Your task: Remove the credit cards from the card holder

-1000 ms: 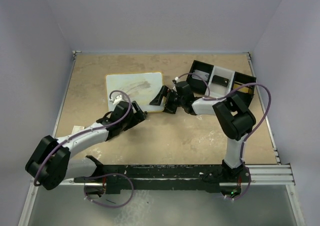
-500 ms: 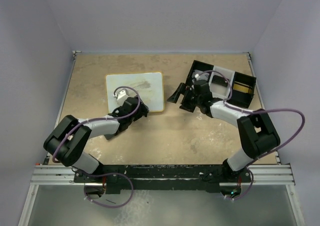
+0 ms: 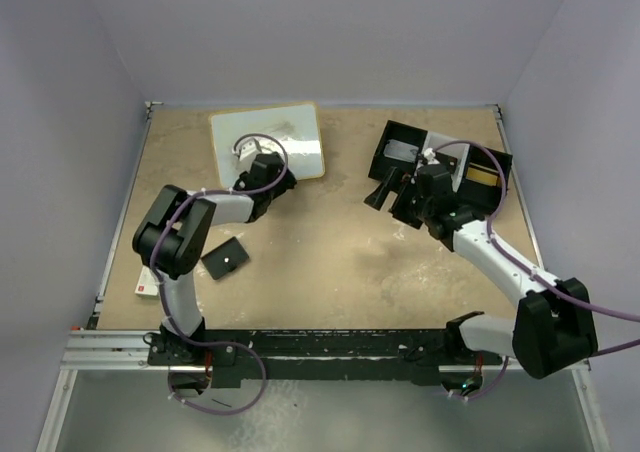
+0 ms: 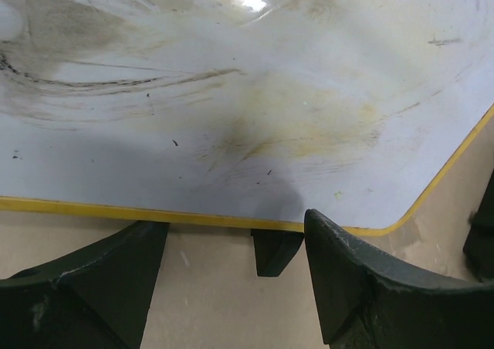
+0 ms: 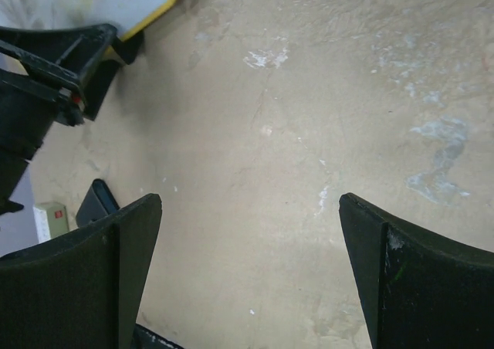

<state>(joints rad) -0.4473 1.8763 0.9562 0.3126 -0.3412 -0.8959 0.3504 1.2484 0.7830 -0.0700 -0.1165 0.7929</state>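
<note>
near the bench's front left corner the card holder [image 3: 226, 259] lies flat, with bare bench on every side. left gripper [image 4: 235, 241], jaws apart and empty, sits at the yellow edge of the white board [image 3: 290, 132]. right gripper [image 5: 251, 210] gapes wide over open bench beside the tray [image 3: 400, 128].
</note>
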